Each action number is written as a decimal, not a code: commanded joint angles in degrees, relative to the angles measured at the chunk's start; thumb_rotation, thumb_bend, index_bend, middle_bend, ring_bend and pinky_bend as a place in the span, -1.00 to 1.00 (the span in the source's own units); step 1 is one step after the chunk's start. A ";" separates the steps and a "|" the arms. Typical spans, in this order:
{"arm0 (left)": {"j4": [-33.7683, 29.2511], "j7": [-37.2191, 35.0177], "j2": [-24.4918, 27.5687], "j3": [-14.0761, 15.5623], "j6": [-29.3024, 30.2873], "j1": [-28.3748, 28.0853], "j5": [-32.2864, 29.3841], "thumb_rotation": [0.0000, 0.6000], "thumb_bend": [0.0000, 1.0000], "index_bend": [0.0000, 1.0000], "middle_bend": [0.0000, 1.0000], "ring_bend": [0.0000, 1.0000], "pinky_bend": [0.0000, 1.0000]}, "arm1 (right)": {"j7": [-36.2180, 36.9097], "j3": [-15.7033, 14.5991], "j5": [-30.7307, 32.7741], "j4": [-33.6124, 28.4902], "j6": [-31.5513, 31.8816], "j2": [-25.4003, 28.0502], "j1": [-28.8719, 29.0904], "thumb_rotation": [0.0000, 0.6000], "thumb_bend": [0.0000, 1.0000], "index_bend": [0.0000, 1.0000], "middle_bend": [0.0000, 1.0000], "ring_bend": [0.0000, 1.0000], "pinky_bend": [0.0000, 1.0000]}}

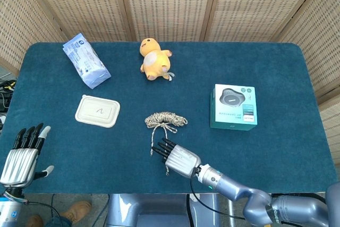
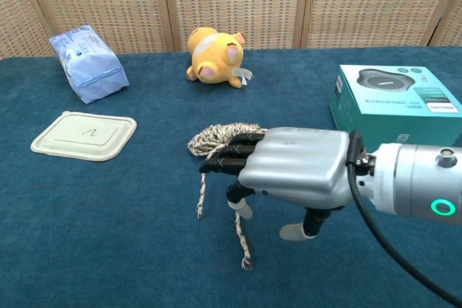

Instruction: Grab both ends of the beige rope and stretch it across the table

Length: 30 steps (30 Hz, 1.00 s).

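- The beige rope [image 1: 165, 120] sits near the middle of the blue table [image 1: 297, 158] in the head view: a bundled coil with 2 loose tails trailing down toward the bottom edge of the frame.
- The right hand [image 1: 177, 157] is just below the coil, over the 2 tails, with its dark fingers [image 1: 162, 147] pointing up-left toward the bundle. In the chest view it fills the center right of the frame [image 2: 289, 166], fingers stretched out and close together, thumb hanging down. It's not gripping anything as far as I can see.
- One tail end pokes out below the hand in the chest view, lying on the table.
- The left hand [image 1: 24, 155] is way off at the lower left corner of the head view, fingers straight up and spread, holding nothing, well apart from the rope.
- Other stuff on the table: yellow plush toy [image 1: 155, 59] at top center, blue packet [image 1: 85, 68] upper left, beige lidded container [image 1: 97, 110] left of the rope, teal box [image 1: 234, 106] to the right.
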 commanded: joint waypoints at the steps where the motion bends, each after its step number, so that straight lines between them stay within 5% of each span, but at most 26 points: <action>1: -0.02 0.14 -0.03 0.05 -0.23 -0.17 -0.18 1.00 -1.00 -1.00 -1.00 -1.00 -1.00 | -2.24 -0.26 2.36 0.59 -0.76 -1.45 1.06 1.00 -0.48 -0.15 -1.00 -1.00 -1.00; 30: -0.11 -0.32 0.29 0.45 -0.99 -1.07 -1.32 1.00 -1.00 -1.00 -1.00 -1.00 -1.00 | -11.71 -4.18 13.43 4.53 0.75 -9.00 6.61 1.00 -0.46 -0.05 -1.00 -1.00 -1.00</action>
